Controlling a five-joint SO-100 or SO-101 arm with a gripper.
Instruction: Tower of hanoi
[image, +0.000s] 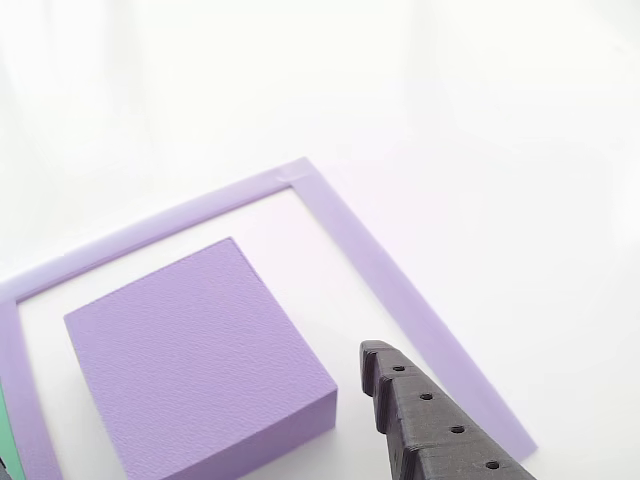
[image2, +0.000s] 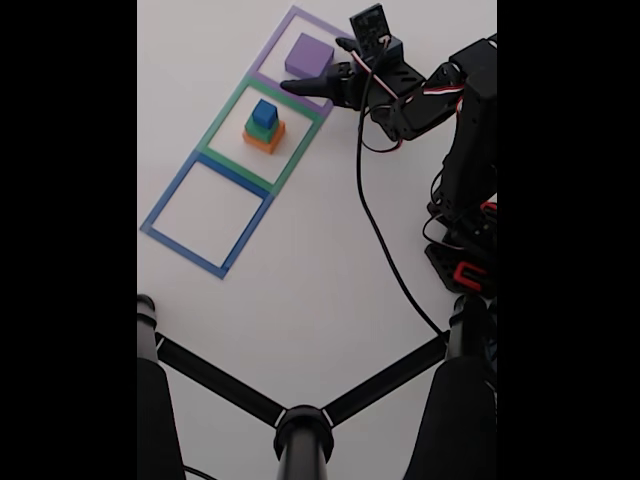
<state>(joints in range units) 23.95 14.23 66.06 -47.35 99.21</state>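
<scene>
The largest purple block (image: 200, 355) (image2: 308, 54) lies alone inside the purple taped outline (image: 400, 290). In the fixed view, the orange block (image2: 264, 141), the green block (image2: 264, 128) and the small blue cube (image2: 265, 112) are stacked in the green outline (image2: 232, 108). My gripper (image2: 311, 66) hangs at the purple block's near-right side, open and holding nothing. One black toothed finger (image: 430, 420) shows in the other view, just right of the purple block and apart from it.
The blue taped outline (image2: 165, 205) lies nearest the camera in the row with nothing inside. The arm and its base (image2: 465, 200) stand at the right, with a black cable (image2: 385, 250) trailing across the white table. A black tripod (image2: 300, 425) crosses the bottom.
</scene>
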